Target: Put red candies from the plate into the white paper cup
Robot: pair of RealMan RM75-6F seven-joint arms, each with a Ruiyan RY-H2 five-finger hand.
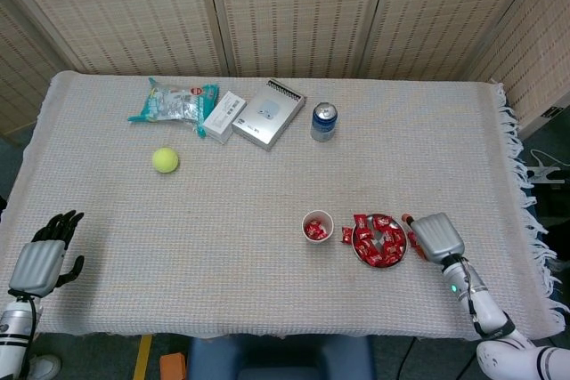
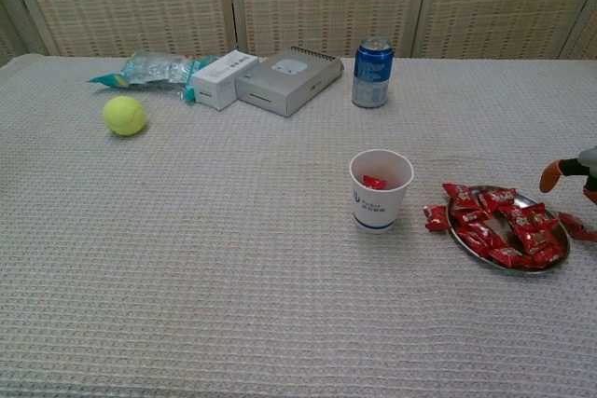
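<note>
Candies (image 1: pixel 379 239) lying heaped on plate (image 2: pixel 464 240), just left of right hand (image 1: pixel 435 236) fingertips (image 2: pixel 550 175) | right hand hovering empty, fingers apart | cup (image 2: pixel 381 189) standing just left of plate, holding candy | left hand (image 1: pixel 40 258) idling open at table edge

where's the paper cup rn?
Head view: the paper cup stands upright near the table's front, right of centre, just left of the candy plate, well in front of the blue can.

White paper cup (image 2: pixel 381 190) holding red candy (image 2: pixel 374 182), plate (image 2: pixel 464 238) beside, orange-tipped fingers (image 2: pixel 552 174) at edge
</note>
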